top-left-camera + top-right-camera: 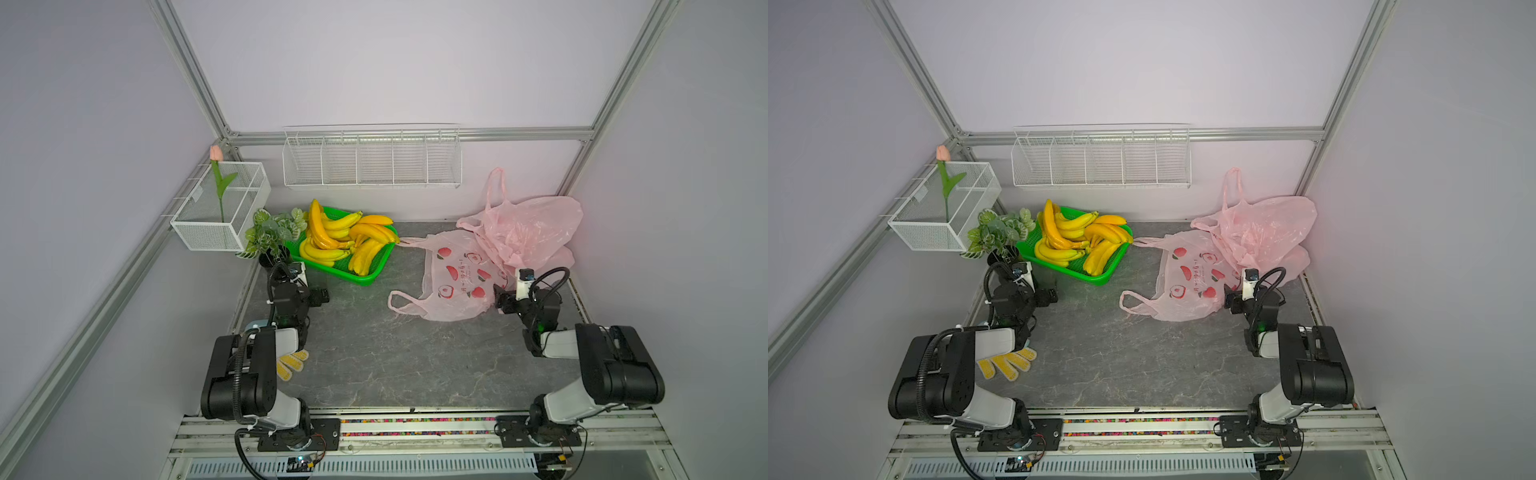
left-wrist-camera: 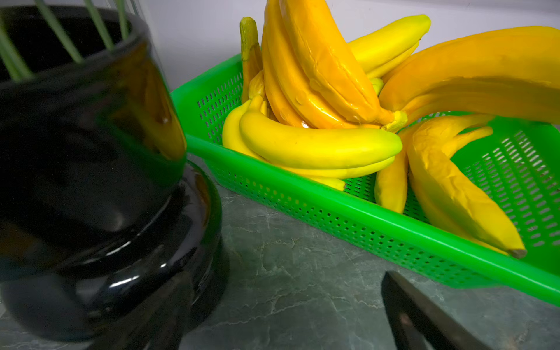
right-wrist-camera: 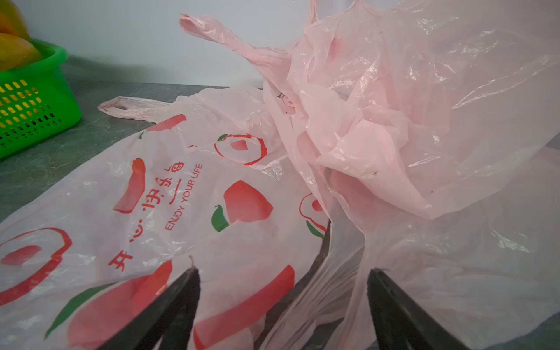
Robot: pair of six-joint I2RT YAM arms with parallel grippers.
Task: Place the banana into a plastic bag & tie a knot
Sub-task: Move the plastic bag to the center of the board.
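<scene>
left gripper point(image 1: 322, 296): your jaws stand wide apart and empty. it sits low over the counter point(image 1: 395, 353), just short of the near rim of the green tray point(image 1: 365, 281), with the black vase point(image 2: 91, 181) close beside it. the wrist view shows only one finger point(image 2: 424, 315) clearly.
left arm point(image 1: 245, 374): folded at the elbow, forearm reaching away from the front rail, wrist aimed at the tray.
right gripper point(image 3: 284, 270): jaws well apart, clamped on nothing. one finger lies over the printed bag point(image 1: 457, 286) and a fold of pink film hangs between the two. you cannot tell whether the tips press the plastic.
right arm point(image 1: 611, 370): elbow folded back, forearm low, wrist pointed into the bag pile from its near right side.
bananas point(image 1: 349, 241): all heaped in the green tray at the far left of the counter, none in a bag.
printed bag: flat on the counter, one handle reaching toward the tray's corner, the other toward the middle.
plain pink bags point(image 1: 532, 228): crumpled heap behind and partly over the printed bag, in the far right corner.
glove point(image 1: 292, 364): on the counter beside your left arm.
</scene>
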